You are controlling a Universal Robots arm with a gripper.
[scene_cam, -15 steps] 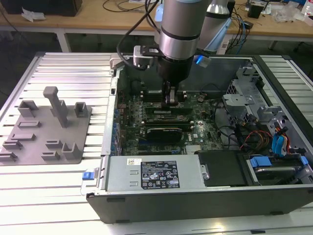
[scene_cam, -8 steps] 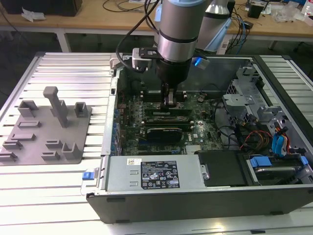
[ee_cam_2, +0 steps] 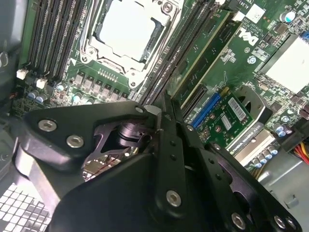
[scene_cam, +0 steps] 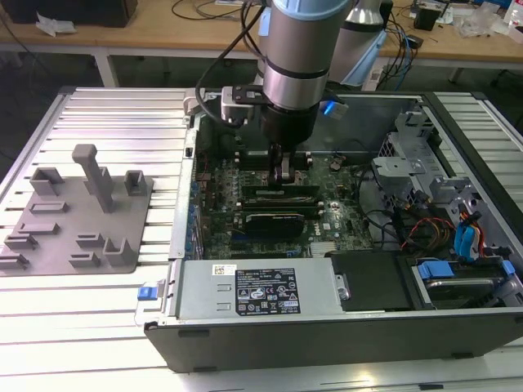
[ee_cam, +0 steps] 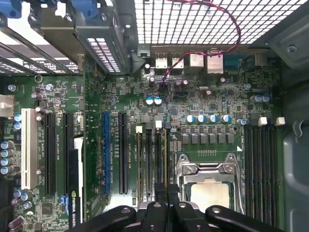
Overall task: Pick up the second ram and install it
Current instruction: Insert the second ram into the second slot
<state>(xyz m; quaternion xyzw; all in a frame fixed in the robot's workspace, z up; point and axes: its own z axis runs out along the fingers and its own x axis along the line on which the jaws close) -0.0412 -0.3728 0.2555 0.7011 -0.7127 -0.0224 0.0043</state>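
My gripper [scene_cam: 282, 173] reaches down into the open computer case [scene_cam: 327, 347], over the memory slots beside the processor socket [ee_cam_2: 128, 29]. Its black fingers [ee_cam_2: 166, 145] stand pressed together, so it is shut. In the second wrist view a long green ram [ee_cam_2: 205, 50] stands on edge in a slot, just beyond and to one side of the gripper [ee_cam_2: 163, 104]. In the first wrist view the gripper [ee_cam: 167, 189] sits right over the narrow slots [ee_cam: 152, 154] next to the socket [ee_cam: 207, 191]. Whether the tips touch the ram's top edge I cannot tell.
On the exterior view's left, a grey holder plate [scene_cam: 73, 237] with upright blocks lies on the ribbed table. Inside the case are a black expansion card [scene_cam: 282, 220], the power supply [scene_cam: 253, 290], a drive cage [scene_cam: 409, 163] and loose cables [scene_cam: 425, 229].
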